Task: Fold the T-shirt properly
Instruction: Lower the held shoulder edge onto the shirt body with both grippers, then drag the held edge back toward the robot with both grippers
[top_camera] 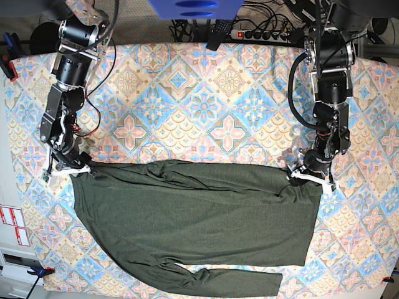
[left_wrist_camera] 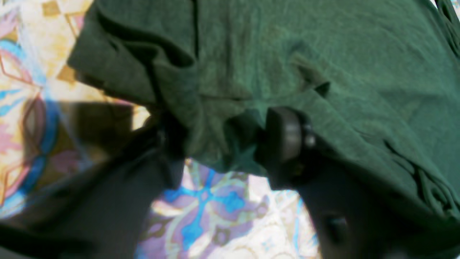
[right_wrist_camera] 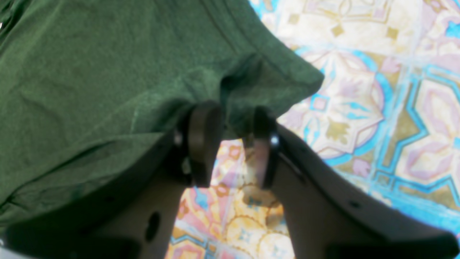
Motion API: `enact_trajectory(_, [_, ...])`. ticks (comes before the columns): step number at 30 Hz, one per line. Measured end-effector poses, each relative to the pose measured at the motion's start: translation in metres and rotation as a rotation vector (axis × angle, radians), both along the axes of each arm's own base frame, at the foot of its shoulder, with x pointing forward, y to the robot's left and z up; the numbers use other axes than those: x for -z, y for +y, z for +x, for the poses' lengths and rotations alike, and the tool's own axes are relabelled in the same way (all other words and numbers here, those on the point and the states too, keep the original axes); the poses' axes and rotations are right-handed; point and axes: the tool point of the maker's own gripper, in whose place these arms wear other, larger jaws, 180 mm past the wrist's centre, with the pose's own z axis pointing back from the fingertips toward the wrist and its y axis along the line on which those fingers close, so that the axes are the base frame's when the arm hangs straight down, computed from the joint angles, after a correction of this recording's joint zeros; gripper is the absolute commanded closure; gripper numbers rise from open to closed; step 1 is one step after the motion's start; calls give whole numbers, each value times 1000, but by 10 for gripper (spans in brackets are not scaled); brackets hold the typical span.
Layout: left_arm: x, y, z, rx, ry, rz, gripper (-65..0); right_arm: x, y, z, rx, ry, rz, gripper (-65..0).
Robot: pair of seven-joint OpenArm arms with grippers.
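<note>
A: where's the shirt [top_camera: 193, 218] at?

B: spread flat on the patterned surface [top_camera: 206, 93], one sleeve along the near hem. Right pincer [right_wrist_camera: 230, 140] hovers part open over one far corner. Left pincer [left_wrist_camera: 222, 144] sits at the other, fabric between its fingers, can't tell if it's gripping.

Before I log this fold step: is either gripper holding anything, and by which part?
The right gripper holds nothing yet, part open over the T-shirt at one far corner. The left gripper has cloth bunched between its fingers at the other; a firm hold cannot be told.
</note>
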Motion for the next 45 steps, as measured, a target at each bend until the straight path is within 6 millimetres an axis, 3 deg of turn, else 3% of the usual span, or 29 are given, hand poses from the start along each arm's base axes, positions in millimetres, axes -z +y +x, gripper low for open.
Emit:
enact_trajectory(4, [3, 1, -4, 0, 17, -1, 0, 3, -3, -5, 18, 6, 11, -192])
enact_trajectory(8, [4, 1, -5, 0, 22, -3, 0, 4, -20, -12, 76, 11, 29, -202])
enact_trajectory(13, [4, 1, -5, -1, 22, -3, 0, 37, -25, -39, 151, 95, 121, -307])
enact_trajectory(20, [6, 1, -6, -2, 24, -4, 0, 37, -35, -42, 187, 92, 132, -331])
enact_trajectory(31, [9, 3, -11, -9, 21, -5, 0, 29, -30, -26, 184, 80, 154, -330])
enact_trajectory(35, [9, 3, -11, -9, 21, -5, 0, 21, -29, -10, 181, 52, 164, -330])
enact_trajectory(40, [9, 3, -11, -9, 21, -6, 0, 32, -13, 0, 172, 82, 222, -329])
enact_trajectory(45, [8, 3, -11, -11, 20, -8, 0, 31, -11, 10, 180, 71, 234, -329])
